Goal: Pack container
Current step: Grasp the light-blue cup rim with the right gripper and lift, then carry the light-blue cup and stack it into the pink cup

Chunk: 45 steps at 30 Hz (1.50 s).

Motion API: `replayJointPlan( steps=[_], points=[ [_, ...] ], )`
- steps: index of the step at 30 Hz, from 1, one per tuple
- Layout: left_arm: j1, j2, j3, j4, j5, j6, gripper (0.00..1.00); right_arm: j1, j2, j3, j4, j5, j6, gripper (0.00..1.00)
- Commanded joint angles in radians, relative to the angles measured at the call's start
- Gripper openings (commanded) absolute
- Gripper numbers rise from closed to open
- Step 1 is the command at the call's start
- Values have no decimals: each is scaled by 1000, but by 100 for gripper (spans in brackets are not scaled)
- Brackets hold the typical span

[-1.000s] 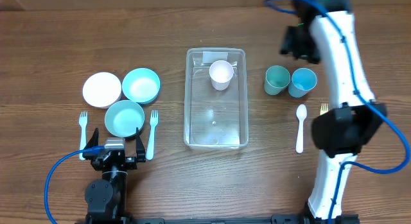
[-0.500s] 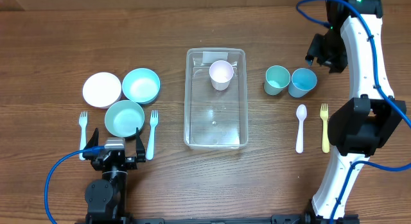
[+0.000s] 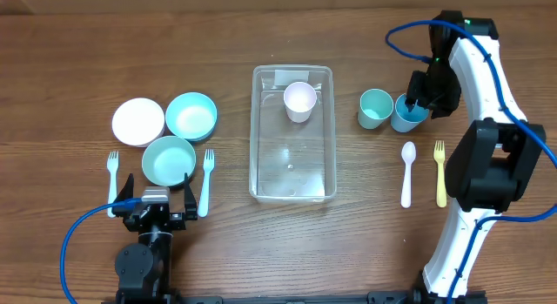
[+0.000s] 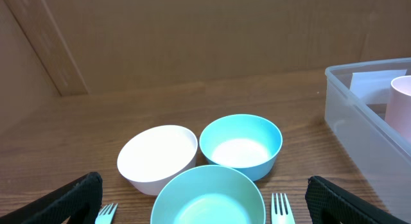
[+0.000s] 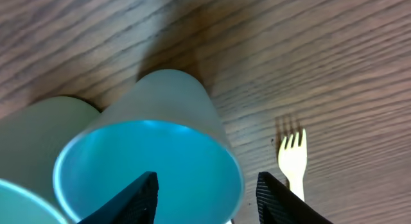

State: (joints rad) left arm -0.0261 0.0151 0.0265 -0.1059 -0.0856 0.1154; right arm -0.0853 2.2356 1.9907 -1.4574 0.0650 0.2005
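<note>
**Overhead.** The right gripper [image 3: 421, 102] hangs over the blue cup [image 3: 406, 118], with a teal cup [image 3: 375, 108] just beside that cup. The container [image 3: 291, 178] lies well apart from these jaws, beyond the teal cup, and holds one white cup [image 3: 299, 101]. The left gripper [image 3: 158, 185] sits just in front of a teal bowl [image 3: 169, 160].

**Left wrist.** The jaws are spread wide and hold nothing. The teal bowl lies ahead between them. The container's wall stands ahead, outside the right-hand finger [image 4: 356, 198].

**Right wrist.** The jaws are parted and straddle the blue cup's rim, one finger [image 5: 138, 199] inside and the other outside. No grip is evident. A yellow fork [image 5: 292, 156] lies beyond the outer finger.
</note>
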Motion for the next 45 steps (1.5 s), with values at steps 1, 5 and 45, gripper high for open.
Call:
replayJointPlan(
  steps=[1, 5, 45],
  points=[
    [0, -9, -5, 2, 12, 19, 100, -11, -17, -42, 27, -11, -26, 51],
    [0, -9, -5, 2, 12, 19, 100, -24, -17, -76, 60, -16, -26, 45],
    [0, -9, -5, 2, 12, 19, 100, 414, -363, 149, 71, -4, 14, 4]
  ],
)
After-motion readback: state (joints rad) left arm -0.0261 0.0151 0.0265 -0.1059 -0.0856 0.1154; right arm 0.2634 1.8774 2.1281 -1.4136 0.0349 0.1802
